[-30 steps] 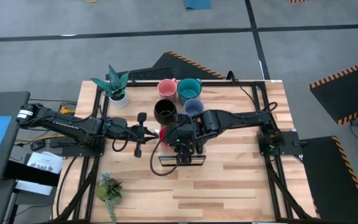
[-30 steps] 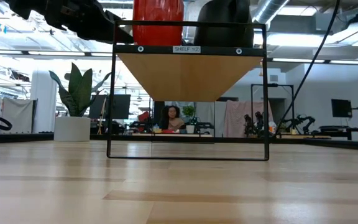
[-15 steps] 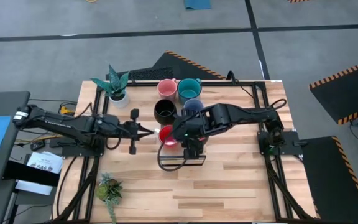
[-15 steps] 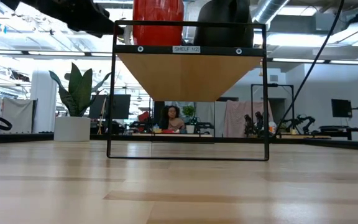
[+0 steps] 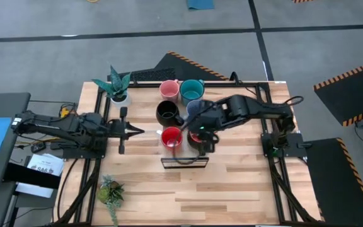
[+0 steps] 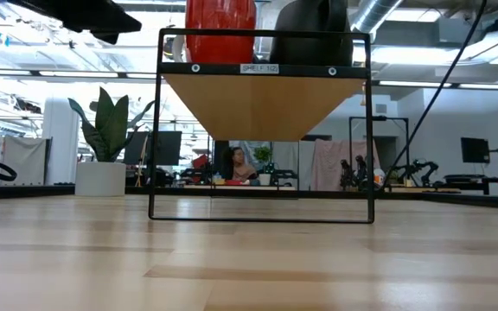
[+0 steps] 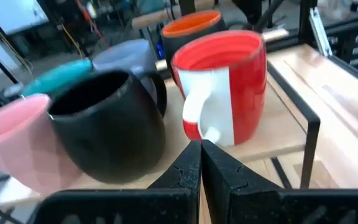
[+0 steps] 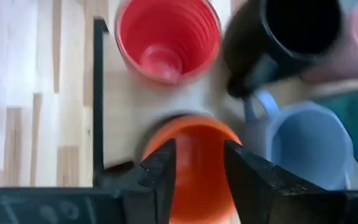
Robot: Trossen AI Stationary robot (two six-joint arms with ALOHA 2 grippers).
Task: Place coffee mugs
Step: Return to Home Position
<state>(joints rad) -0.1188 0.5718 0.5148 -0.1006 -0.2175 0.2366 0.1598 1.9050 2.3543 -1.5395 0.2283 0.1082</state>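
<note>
Orange mug between parted right jaws

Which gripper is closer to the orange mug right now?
Right. The right gripper hangs directly over the orange mug, fingers open. The left gripper, shut, sits farther off, with the red mug between it and the orange one.

I counted six mugs, pink mug, teal mug, black mug, pale blue mug, red mug just ahead of left claw, orange mug under right claw, one shelf, two plants, spiky plant, bushy plant, one person
</note>
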